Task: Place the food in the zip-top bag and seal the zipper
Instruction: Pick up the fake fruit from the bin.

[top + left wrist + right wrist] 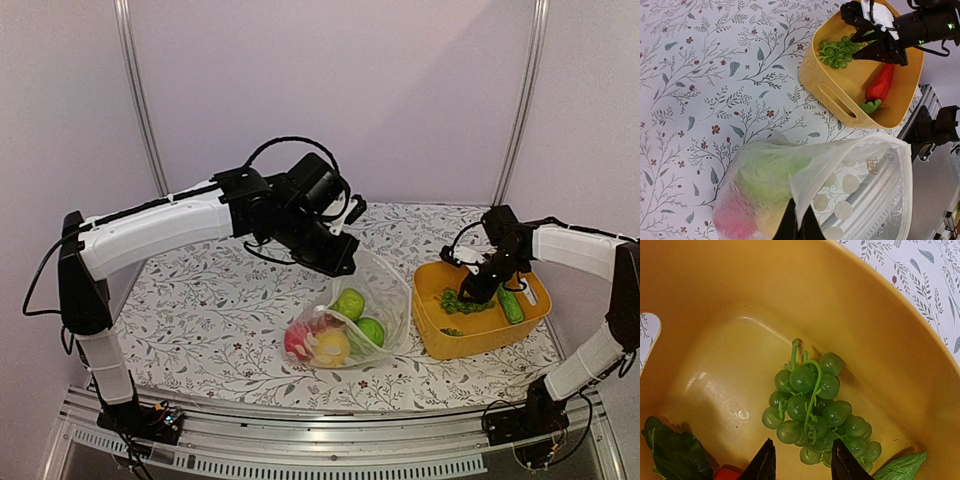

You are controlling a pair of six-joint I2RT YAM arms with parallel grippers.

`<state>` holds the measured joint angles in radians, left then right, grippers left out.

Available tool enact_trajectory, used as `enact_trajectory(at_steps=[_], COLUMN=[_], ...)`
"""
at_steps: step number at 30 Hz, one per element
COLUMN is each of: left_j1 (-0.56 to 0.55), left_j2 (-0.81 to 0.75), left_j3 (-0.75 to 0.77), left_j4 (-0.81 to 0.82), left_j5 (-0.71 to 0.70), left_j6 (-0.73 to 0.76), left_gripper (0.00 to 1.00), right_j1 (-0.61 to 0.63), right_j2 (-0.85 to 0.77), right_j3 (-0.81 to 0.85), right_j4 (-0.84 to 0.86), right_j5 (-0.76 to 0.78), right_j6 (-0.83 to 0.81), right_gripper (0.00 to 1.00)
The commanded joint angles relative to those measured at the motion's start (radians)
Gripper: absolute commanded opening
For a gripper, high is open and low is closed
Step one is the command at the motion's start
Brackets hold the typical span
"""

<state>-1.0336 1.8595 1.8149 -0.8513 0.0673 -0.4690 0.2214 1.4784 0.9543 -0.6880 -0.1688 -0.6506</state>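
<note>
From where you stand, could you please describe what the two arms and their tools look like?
The left arm and right arm share one look: white link shells, black joints and wrist housings. A black cable loops over the left wrist. The left tool and right tool each end in two dark, tapered fingers.

I am pinching the clear zip-top bag (388, 285) open at its rim; green, red and yellow balls (332, 347) are lying inside. Grapes (812, 407), carrot (880, 84) and cucumber (511, 304) are lying in the tub (470, 342).
</note>
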Motion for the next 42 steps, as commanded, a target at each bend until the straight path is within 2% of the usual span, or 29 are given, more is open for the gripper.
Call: enact_trajectory(at_steps=[1,7,14,17,20,21,30,42], left_j1=[-0.005,-0.007,-0.012,-0.014,-0.017,-0.019,-0.021,-0.020], left_j2=[0.000,0.001,0.000,-0.001,-0.003,-0.003,-0.001,0.007], left_j3=[-0.014,-0.016,-0.017,-0.020,-0.024,-0.025,-0.022,-0.024], left_j4=[-0.005,-0.005,-0.005,-0.005,-0.006,-0.006,-0.005,-0.005], left_j5=[-0.001,-0.001,0.001,0.002,0.002,0.002,-0.006,-0.014], left_j6=[-0.010,-0.012,-0.015,-0.018,-0.022,-0.023,-0.016,-0.010], left_gripper=[0.00,0.00,0.00,0.00,0.00,0.00,0.00,0.00], right_j1=[-0.004,-0.003,-0.003,-0.003,-0.003,-0.003,-0.002,-0.004], right_j2=[0.033,0.051,0.070,0.075,0.072,0.068,-0.098,-0.233], right_j3=[-0.012,-0.035,-0.049,-0.052,-0.050,-0.049,0.036,0.350], right_j4=[0.026,0.044,0.067,0.073,0.073,0.071,-0.053,-0.275], right_j5=[0.008,0.025,0.039,0.042,0.043,0.046,0.008,-0.162], right_j6=[0.008,0.005,0.009,0.012,0.014,0.015,0.015,0.046], right_gripper=[0.37,0.35,0.27,0.18,0.02,0.00,0.00,0.00])
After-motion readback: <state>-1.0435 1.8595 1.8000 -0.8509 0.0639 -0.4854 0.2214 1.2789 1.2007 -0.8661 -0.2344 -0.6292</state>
